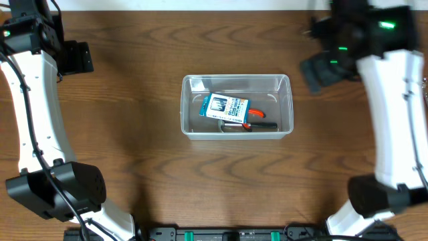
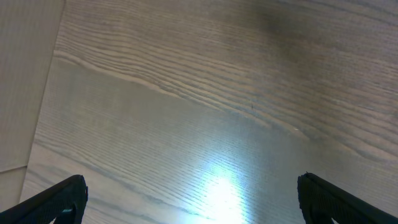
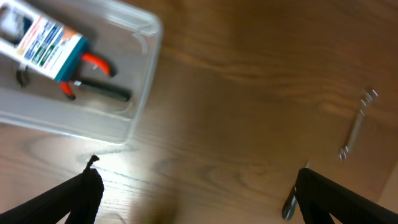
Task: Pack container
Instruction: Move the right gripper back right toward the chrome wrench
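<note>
Now, far left, we see left gripper (image 2: 193,202), fingers spread wide over table (image 2: 217,93). Centre: container (image 1: 237,78) holds blue-and-white box (image 1: 226,106) atop orange-handled pliers (image 1: 255,123). Far right: right gripper (image 3: 199,190), fingers apart, nothing between; wrench (image 3: 356,129) on table nearby.

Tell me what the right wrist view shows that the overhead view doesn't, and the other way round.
Only the right wrist view: the right tool with its fingers wide open, holding nothing.
Only the overhead view: the container's full outline with all four walls, and the left arm off to one side.
Both: the container holding a blue-and-white box that lies over orange-handled pliers, and a small metal wrench lying on the table, apart from the container.
</note>
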`<action>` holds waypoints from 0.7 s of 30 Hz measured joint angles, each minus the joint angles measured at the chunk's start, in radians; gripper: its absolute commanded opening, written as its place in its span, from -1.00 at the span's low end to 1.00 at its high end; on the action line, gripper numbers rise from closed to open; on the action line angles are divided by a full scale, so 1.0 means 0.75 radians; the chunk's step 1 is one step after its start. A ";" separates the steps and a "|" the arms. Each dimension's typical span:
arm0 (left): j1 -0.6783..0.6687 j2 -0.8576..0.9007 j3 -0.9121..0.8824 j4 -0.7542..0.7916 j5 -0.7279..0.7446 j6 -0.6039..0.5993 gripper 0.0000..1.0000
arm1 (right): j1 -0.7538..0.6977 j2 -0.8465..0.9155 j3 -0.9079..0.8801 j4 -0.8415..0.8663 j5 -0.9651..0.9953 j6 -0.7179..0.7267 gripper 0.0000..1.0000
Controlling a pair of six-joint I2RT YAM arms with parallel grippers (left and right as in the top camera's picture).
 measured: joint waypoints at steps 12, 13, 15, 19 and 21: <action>0.000 0.000 0.000 0.000 0.000 0.000 0.96 | -0.450 -0.382 -0.279 -0.003 -0.009 0.047 0.98; 0.000 0.000 0.000 -0.001 0.000 0.000 0.96 | -0.499 -0.399 -0.309 -0.003 -0.006 0.049 0.98; 0.000 0.000 0.000 0.000 0.000 0.000 0.96 | -0.573 -0.411 -0.355 -0.003 -0.024 0.052 0.98; 0.000 0.000 0.000 0.000 0.000 0.000 0.96 | -0.631 -0.410 -0.406 0.001 -0.063 0.052 0.99; 0.000 0.000 0.000 -0.001 0.000 0.000 0.96 | -0.633 -0.410 -0.411 0.035 -0.075 0.046 0.99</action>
